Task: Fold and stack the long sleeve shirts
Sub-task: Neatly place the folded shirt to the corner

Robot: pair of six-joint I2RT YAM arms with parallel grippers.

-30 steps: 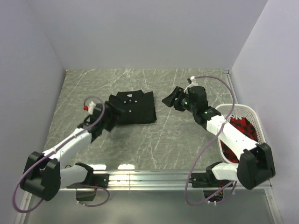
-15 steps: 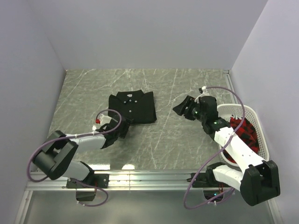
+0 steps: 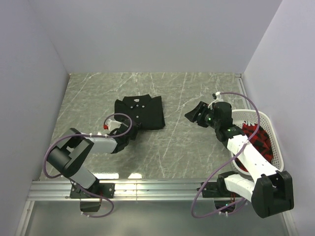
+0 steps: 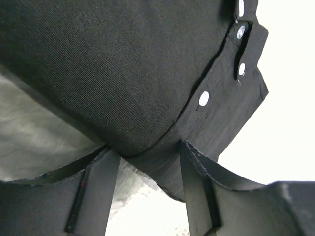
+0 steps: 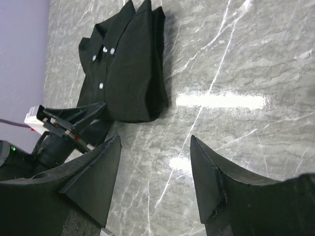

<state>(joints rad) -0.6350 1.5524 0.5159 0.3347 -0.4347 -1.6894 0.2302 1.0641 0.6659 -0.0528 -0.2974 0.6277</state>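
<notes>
A black long sleeve shirt [image 3: 139, 112] lies folded on the marble table, collar and pale buttons facing up. My left gripper [image 3: 132, 131] sits low on the table at the shirt's near edge. In the left wrist view the shirt [image 4: 128, 73] fills the top, and its folded edge reaches the tips of my left gripper [image 4: 147, 157], whose jaws stand apart. My right gripper [image 3: 196, 114] hovers open to the right of the shirt with nothing between its fingers. In the right wrist view the right gripper [image 5: 155, 142] looks over bare table toward the shirt [image 5: 123, 69].
A white slatted basket [image 3: 258, 116] stands at the table's right edge and holds red and black cloth [image 3: 256, 140]. Grey walls close in the table on three sides. A metal rail [image 3: 157, 186] runs along the near edge.
My left arm has dropped low and moved its gripper to the shirt's near edge, with the jaws narrowing. My right gripper has drawn back to the right, toward the basket.
</notes>
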